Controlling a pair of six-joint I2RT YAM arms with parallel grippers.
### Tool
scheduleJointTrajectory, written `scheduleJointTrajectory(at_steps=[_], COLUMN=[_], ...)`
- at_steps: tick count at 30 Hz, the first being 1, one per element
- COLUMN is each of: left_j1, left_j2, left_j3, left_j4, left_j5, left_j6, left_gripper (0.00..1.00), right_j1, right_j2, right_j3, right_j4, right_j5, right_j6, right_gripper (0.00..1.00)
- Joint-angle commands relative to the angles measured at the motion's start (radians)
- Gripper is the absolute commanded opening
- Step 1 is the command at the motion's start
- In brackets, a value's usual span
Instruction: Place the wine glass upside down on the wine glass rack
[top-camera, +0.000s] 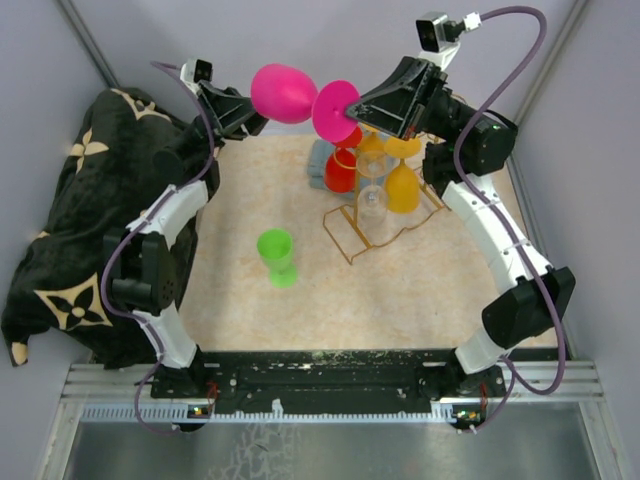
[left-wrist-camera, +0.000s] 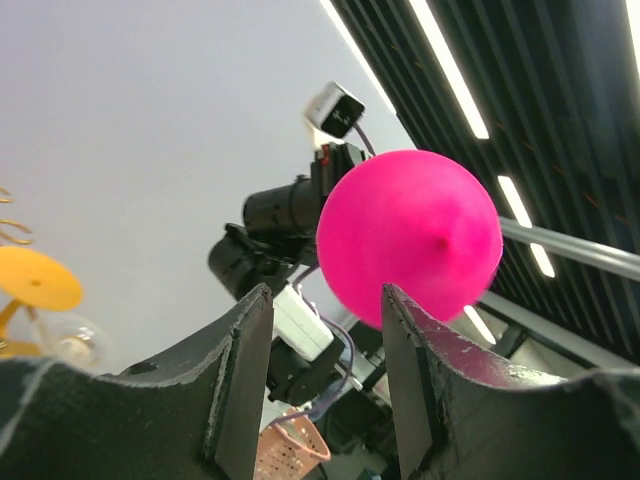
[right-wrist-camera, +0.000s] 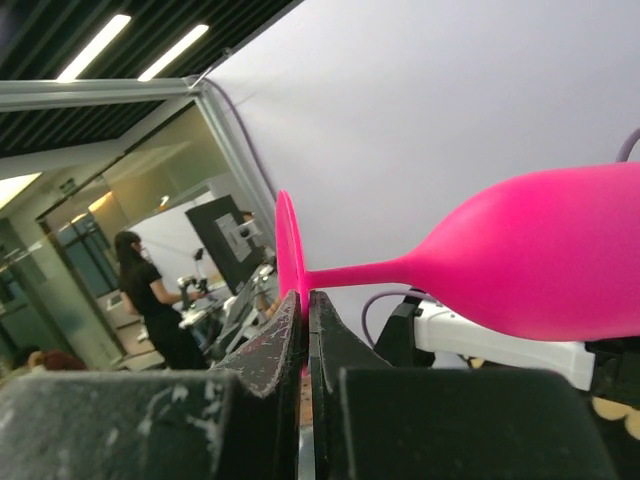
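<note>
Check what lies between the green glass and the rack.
Nothing; the top view shows only bare mat between the green glass and the gold rack.

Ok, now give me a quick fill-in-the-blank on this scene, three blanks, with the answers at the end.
1. The right gripper pinches the foot of a wine glass coloured ____.
2. The left gripper has its jaws ____.
3. Off the wine glass rack, on the mat, a lone glass stands, coloured ____.
Missing words: pink, open, green.
</note>
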Motion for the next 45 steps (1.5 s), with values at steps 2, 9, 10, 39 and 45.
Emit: scheduleJointTrajectory(at_steps=[2,9,10,39,45], left_j1=[0.06,0.079,0.08,0.084,0.084], left_j2=[-0.046,-0.061,-0.064,-0.128,-0.129], left_j3=[-0.059,-0.074,-0.075,-0.08,-0.084], left_j4=[0.228,0.214,0.211,0.121,0.134], left_j5=[0.006,0.034,0.037,0.108,0.104], left_j6=[-0.021,-0.004,-0.002,0.071,0.066], left_gripper=[0.52,0.5,0.49,0.47,0.48], right_j1=[-0.066,-0.192,-0.208,-0.369,-0.451], right_j2=[-0.084,-0.209,-0.225,-0.383,-0.357], right_j3=[-0.015,-0.065,-0.067,0.124,0.083], right_j4=[-0.019,-0.289,-0.351,-1.749,-1.798], right_j5=[0.03,0.022,0.02,0.929,0.823], right_j6=[-0.06,-0.266,-0.336,-1.129,-1.043], right_gripper=[0.0,0.0,0.0,0.0,0.0])
